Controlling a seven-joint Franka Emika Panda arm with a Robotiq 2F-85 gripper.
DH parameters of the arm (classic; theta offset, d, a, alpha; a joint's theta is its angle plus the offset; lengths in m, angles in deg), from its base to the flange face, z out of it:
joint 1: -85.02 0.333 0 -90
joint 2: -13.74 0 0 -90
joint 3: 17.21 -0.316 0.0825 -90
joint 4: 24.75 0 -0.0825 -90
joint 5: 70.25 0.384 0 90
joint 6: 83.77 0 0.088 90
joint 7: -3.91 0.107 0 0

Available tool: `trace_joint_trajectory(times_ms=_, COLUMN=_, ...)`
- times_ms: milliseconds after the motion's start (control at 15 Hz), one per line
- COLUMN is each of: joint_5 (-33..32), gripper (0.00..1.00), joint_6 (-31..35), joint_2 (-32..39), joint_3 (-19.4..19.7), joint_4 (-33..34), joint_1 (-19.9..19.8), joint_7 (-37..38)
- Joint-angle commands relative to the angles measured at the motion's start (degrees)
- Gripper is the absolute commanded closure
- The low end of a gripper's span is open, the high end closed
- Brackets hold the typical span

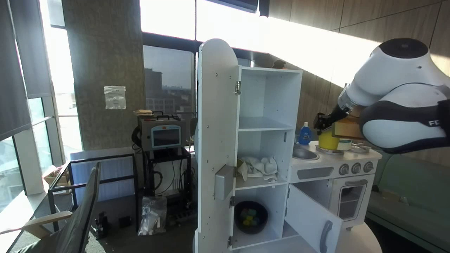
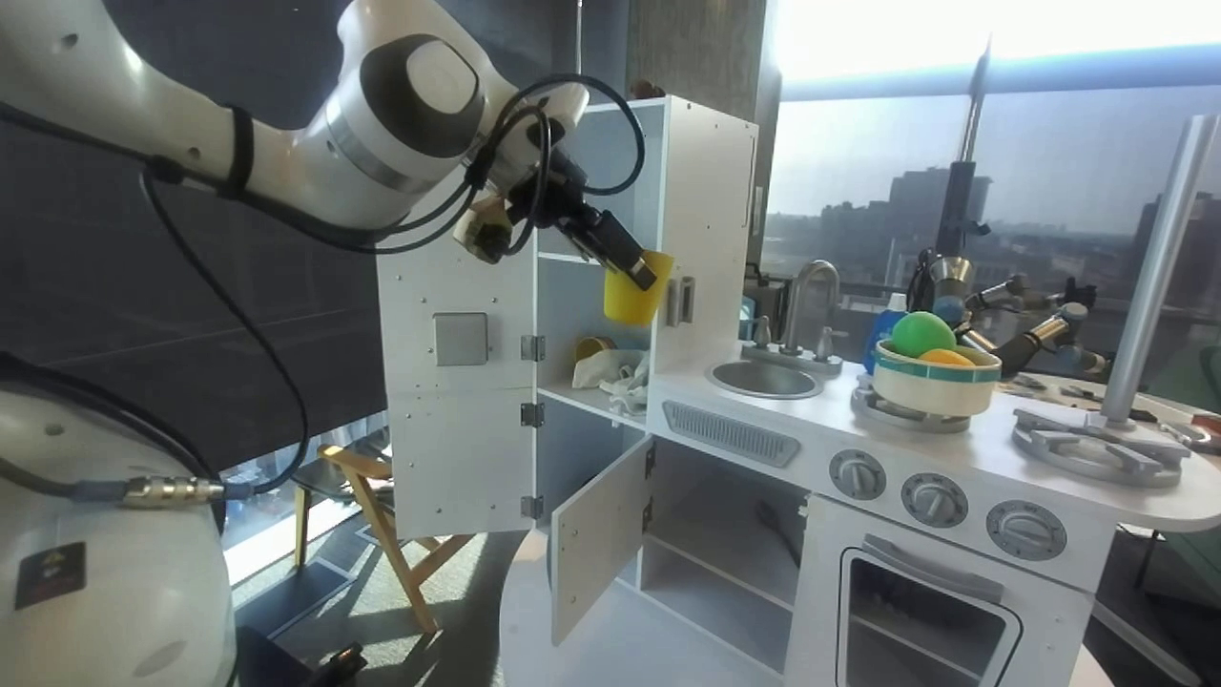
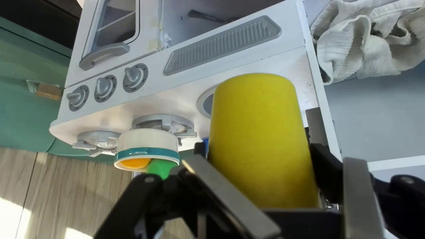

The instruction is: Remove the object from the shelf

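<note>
One claw (image 3: 260, 149) pinches a yellow cup (image 2: 629, 301), the shelf (image 2: 570, 395) at its seven o'clock in an exterior view. Removal seems complete; release remains.

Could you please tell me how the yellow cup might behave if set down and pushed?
The yellow cup is probably stiff, as no dent shows where the gripper holds it. Its lower end looks narrower, so a push high up might tip it. Once on its side, its round wall would likely let it roll.
</note>
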Motion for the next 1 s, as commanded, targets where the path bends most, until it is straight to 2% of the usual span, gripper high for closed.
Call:
trace_joint_trajectory(times_ms=0, joint_5=0.39, gripper=0.48, joint_6=-0.05, joint_2=14.26, joint_3=-5.72, joint_4=12.69, joint_1=-4.43, joint_7=-0.59)
trace_joint_trajectory(times_ms=67, joint_5=-0.55, gripper=0.48, joint_6=-0.72, joint_2=17.56, joint_3=-6.01, joint_4=15.69, joint_1=-4.21, joint_7=-0.15)
trace_joint_trajectory(times_ms=200, joint_5=-0.84, gripper=0.48, joint_6=-2.08, joint_2=23.77, joint_3=-7.39, joint_4=22.0, joint_1=-6.25, joint_7=0.18)
trace_joint_trajectory(times_ms=400, joint_5=-3.24, gripper=0.48, joint_6=-5.41, joint_2=29.64, joint_3=-4.91, joint_4=27.29, joint_1=-5.97, joint_7=1.37)
trace_joint_trajectory(times_ms=733, joint_5=-4.58, gripper=0.48, joint_6=-12.25, joint_2=31.2, joint_3=-0.95, joint_4=29.09, joint_1=-2.76, joint_7=0.4)
trace_joint_trajectory(times_ms=933, joint_5=-4.77, gripper=0.48, joint_6=-10.96, joint_2=30.8, joint_3=1.83, joint_4=26.85, joint_1=-1.15, joint_7=1.03)
